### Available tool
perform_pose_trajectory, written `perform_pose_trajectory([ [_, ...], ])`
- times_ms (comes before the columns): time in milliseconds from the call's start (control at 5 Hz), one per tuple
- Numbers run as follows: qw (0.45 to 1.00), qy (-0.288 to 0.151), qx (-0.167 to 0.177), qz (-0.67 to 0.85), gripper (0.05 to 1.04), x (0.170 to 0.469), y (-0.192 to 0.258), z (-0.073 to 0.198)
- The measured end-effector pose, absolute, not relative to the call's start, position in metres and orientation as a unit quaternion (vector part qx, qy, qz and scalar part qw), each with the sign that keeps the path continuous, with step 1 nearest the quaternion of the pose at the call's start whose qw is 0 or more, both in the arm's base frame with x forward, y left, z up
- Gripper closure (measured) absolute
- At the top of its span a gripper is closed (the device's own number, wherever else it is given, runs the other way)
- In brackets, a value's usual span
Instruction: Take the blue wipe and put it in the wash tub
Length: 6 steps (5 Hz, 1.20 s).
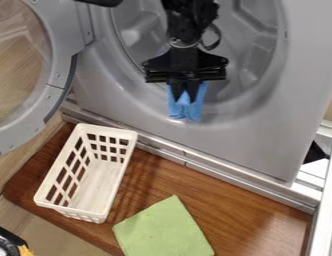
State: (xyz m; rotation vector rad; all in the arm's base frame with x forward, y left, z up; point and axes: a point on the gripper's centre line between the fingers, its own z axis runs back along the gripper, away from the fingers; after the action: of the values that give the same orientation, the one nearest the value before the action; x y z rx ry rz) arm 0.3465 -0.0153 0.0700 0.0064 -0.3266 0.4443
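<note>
A black tool (pixel 185 96) hangs at the lower front of the round opening of the wash tub (pixel 259 40), its fingers drawn nearly together on the blue wipe (pixel 197 106). The wipe is pinched high and dangles in folds below the fingertips, a hold that probably lets soft cloth drop freely once released. How deep the wipe sits relative to the rim is hard to judge from this slant, though its lower end appears to hang in front of the rim. The round door (pixel 60 55) stands open at the left of the view, leaving the mouth accessible. Below, on the wooden worktop (pixel 245 215), are a white slotted basket (pixel 120 132) (upright, open side up) and a flat green cloth (pixel 163 231), neither needed for this transfer.
</note>
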Motion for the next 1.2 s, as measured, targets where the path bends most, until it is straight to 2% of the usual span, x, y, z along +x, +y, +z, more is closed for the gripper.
perform_pose_trajectory([
  [400, 0.964, -0.15, -0.003, 0.222, 0.941, 0.392, -0.003, 0.048],
  [600, 0.966, -0.138, 0.003, 0.22, 0.73, 0.4, 0.002, 0.04],
  [1000, 0.963, -0.136, 0.002, 0.231, 0.165, 0.396, 0.002, 0.036],
  [1200, 0.965, -0.13, 0.002, 0.228, 0.087, 0.391, 0.001, 0.035],
])
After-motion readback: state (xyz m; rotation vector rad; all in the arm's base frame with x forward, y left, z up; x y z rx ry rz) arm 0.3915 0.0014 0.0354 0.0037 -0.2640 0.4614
